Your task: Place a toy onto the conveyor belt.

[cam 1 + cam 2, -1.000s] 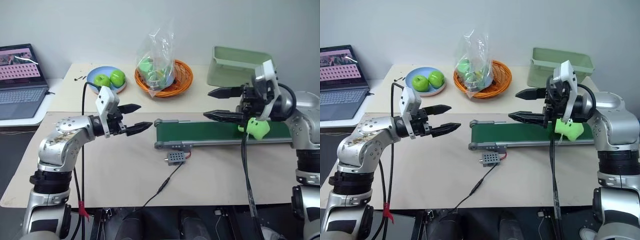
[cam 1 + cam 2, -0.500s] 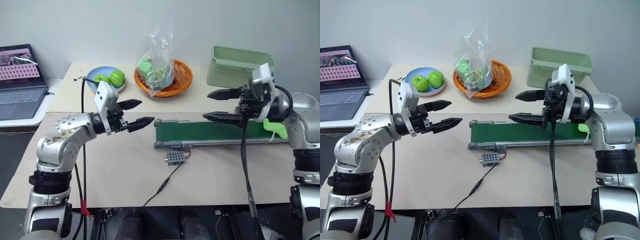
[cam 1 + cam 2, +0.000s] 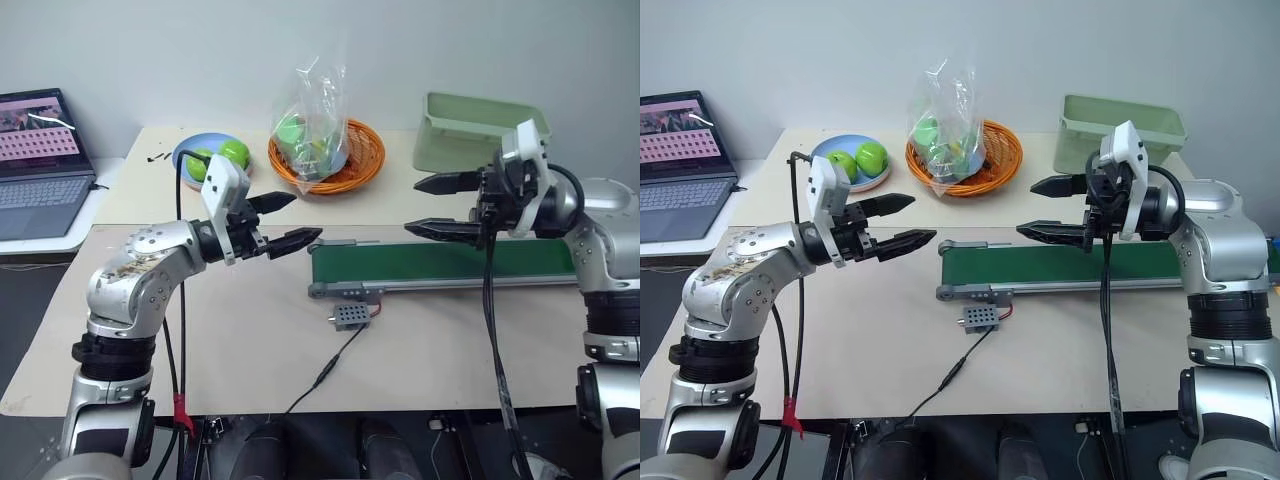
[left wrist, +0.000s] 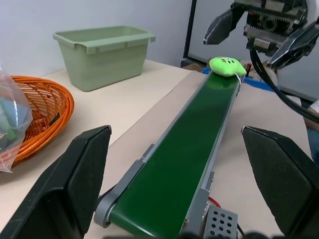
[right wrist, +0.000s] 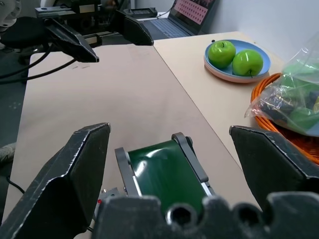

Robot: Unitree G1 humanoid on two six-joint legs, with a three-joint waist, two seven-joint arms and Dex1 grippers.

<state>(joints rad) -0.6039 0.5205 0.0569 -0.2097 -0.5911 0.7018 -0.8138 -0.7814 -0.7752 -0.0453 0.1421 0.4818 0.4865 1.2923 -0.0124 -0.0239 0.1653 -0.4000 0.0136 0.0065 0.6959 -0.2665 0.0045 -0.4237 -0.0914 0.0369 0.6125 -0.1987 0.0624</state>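
The lime-green toy [image 4: 227, 66] lies on the far end of the dark green conveyor belt [image 3: 440, 265]. In the left wrist view it sits just below my right gripper [image 4: 261, 35]. In the eye views my right arm hides the toy. The right gripper [image 3: 415, 207] is open and empty, and it hovers level over the belt's middle, pointing left. My left gripper [image 3: 300, 220] is open and empty too. It hovers just off the belt's left roller, pointing right along the belt.
A pale green bin [image 3: 480, 130] stands behind the belt at the right. An orange basket [image 3: 360, 160] holds a clear bag [image 3: 312, 115]. A blue plate [image 3: 195, 150] carries two apples, and a laptop [image 3: 40, 160] sits far left. A small grey box [image 3: 350, 317] with a cable lies before the belt.
The toy has travelled right along the belt, out from under my right gripper and behind my right arm. My left gripper has shifted right and slightly up, toward the belt's left end.
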